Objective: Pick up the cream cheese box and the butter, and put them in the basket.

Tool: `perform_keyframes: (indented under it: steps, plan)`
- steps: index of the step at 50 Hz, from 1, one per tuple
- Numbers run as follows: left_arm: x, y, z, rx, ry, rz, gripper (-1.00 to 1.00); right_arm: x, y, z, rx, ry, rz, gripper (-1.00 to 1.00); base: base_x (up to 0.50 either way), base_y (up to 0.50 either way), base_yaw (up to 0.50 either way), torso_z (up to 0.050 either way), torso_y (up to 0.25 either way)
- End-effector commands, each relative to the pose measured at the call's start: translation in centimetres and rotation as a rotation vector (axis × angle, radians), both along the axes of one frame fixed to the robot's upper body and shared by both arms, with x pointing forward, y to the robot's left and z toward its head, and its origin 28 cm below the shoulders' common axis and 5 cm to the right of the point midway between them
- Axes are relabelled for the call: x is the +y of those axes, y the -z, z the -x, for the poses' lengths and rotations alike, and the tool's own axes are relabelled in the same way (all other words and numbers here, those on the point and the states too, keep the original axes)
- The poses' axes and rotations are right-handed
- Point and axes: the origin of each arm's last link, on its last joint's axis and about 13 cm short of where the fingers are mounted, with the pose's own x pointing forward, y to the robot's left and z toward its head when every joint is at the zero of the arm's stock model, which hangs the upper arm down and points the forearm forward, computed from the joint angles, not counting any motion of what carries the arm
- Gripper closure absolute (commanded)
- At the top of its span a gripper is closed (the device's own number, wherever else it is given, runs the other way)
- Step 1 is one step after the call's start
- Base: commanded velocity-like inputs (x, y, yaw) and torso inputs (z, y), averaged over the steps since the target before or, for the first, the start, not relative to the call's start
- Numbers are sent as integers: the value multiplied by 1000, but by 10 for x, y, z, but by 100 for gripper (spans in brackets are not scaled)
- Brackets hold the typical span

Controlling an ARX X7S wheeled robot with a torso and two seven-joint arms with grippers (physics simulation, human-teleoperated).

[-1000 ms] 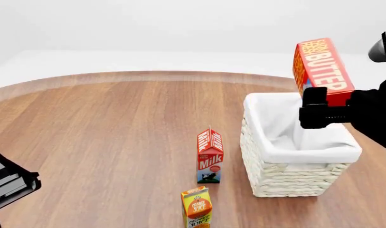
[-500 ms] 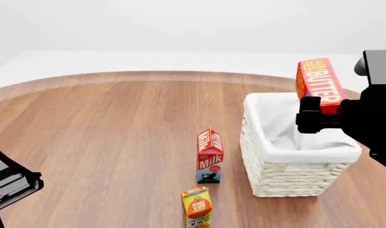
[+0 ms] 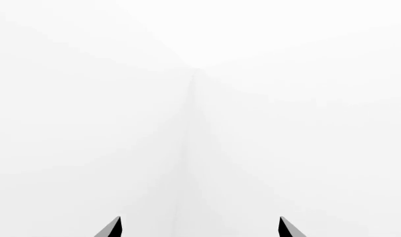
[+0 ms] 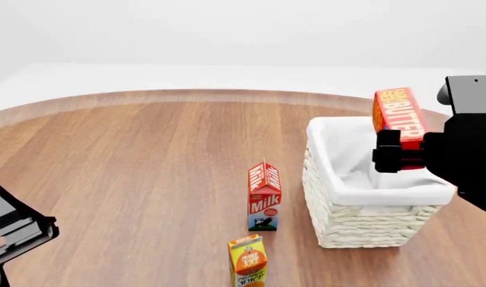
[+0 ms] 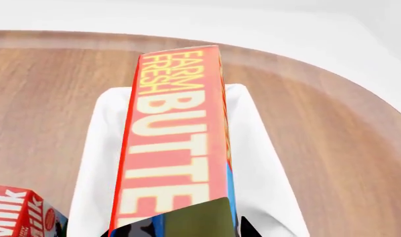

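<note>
My right gripper [image 4: 398, 156] is shut on the butter [image 4: 400, 116], a red-orange box with yellow lettering, held upright over the white basket [image 4: 362, 224] at the table's right. In the right wrist view the butter [image 5: 177, 148] fills the middle, with the basket's white lining [image 5: 98, 163] below it. My left gripper [image 3: 199, 228] shows only two fingertips set apart against a blank white background; nothing is between them. In the head view the left arm [image 4: 15, 230] sits at the lower left edge. The cream cheese box is not in view.
A red milk carton [image 4: 264, 197] stands left of the basket, also in the right wrist view [image 5: 22, 215]. An orange juice carton [image 4: 248, 261] stands nearer me. The round wooden table [image 4: 131, 155] stretches left of them.
My right gripper has lowered the butter toward the basket; the box stands more upright now. The left arm has shifted only slightly.
</note>
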Motion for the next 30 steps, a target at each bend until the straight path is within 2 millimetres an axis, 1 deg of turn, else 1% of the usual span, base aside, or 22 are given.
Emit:
perform_keyframes:
  steps: [1,7,14,17,22,27,30]
  plan:
    - [1,-1,1,-3,-9,-3,-100,4,-9,-12,-84,-87,0,100,0,0,0,0,0]
    - [1,-1,1,-2,-10,-1,-100,5,-5,-20,-99,-71,-57,100,0,0,0,0,2]
    - [1,-1,1,-1,-8,-3,-100,5,6,-29,-84,-56,-79,100,0,0,0,0,1]
    - [1,0,1,-1,-9,-3,-100,3,7,-31,-84,-44,-81,100,0,0,0,3,0]
    - [1,0,0,0,-8,-2,-100,-7,6,-33,-87,9,-90,100,0,0,0,0,2]
    - [0,0,1,1,-6,-3,-100,-14,15,-34,-74,46,-99,100,0,0,0,0,2]
    - [0,0,1,1,-6,-5,-100,-13,18,-33,-67,44,-100,100,0,0,0,0,0]
